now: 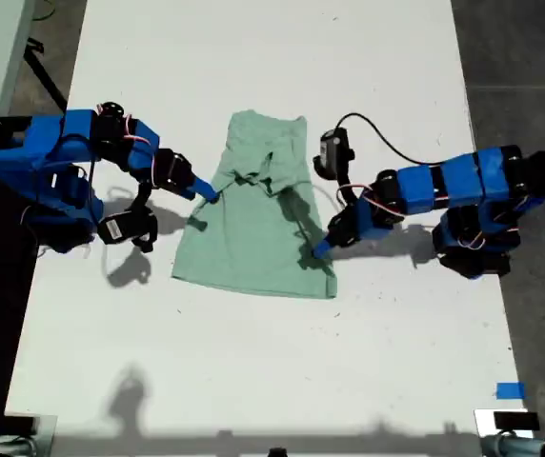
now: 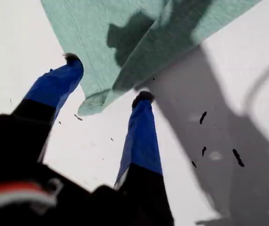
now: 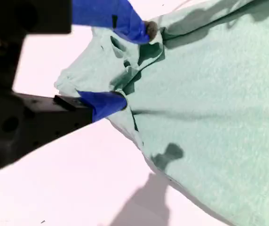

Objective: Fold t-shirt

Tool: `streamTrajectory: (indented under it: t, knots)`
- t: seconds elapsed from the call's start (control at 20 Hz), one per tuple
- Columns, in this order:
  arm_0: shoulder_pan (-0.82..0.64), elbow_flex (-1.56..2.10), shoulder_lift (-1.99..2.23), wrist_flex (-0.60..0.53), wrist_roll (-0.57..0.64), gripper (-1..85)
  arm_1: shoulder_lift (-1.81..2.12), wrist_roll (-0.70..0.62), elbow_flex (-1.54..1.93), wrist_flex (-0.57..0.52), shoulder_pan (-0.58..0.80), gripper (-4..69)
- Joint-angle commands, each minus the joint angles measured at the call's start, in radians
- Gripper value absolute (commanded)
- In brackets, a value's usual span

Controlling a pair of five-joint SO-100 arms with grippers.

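We see the t-shirt lying on the white table, its collar end away from the exterior view's bottom edge and its hem nearer that edge. The upper part is rumpled: the sleeves are drawn inward and the cloth is creased across the chest, while the lower half lies fairly flat.

Our first gripper stands at the shirt's edge on the exterior view's right, close to the hem corner. Its jaws are spread wide. In the first wrist view a corner of the shirt lies between them. One fingertip rests at the cloth's edge, and the other sits just beside the edge where the fabric meets the bare table. Neither finger has cloth pinched.

Our second gripper is at the shirt's opposite edge, the one on the exterior view's left, level with the sleeve. In the second wrist view its two blue fingers sit apart, with a bunched fold of sleeve cloth beneath them. Both tips hover above the gathered fabric. The jaws do not grip that fold.

Both arms reach in toward the shirt from opposite sides, with the shirt between them.
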Motion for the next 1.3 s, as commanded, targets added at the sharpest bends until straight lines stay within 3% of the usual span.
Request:
streamTrajectory:
  t: [0.0,0.2,0.3,0.8,0.95,1.05,1.25]
  knots:
    - [0.014,-0.009,0.026,-0.02,-0.009,23.0,-0.044,0.002,-0.071,-0.075,-0.021,26.2]
    - [0.008,0.0,0.026,-0.021,-0.008,22.9,-0.092,0.014,-0.017,-0.163,-0.031,21.8]
    - [0.006,0.0,0.026,-0.021,-0.006,22.8,-0.089,0.02,0.021,-0.189,-0.029,14.8]
    - [-0.003,0.002,0.026,-0.026,-0.002,22.6,-0.132,0.031,0.081,-0.259,-0.035,18.3]
    - [-0.003,0.002,0.026,-0.028,0.0,22.5,-0.14,0.035,0.087,-0.267,-0.035,2.5]
    - [-0.003,0.0,0.026,-0.028,0.002,22.4,-0.135,0.025,0.052,-0.219,-0.037,-0.9]
    - [0.0,0.0,0.026,-0.035,0.003,22.3,-0.135,0.018,-0.103,-0.043,-0.04,-0.9]
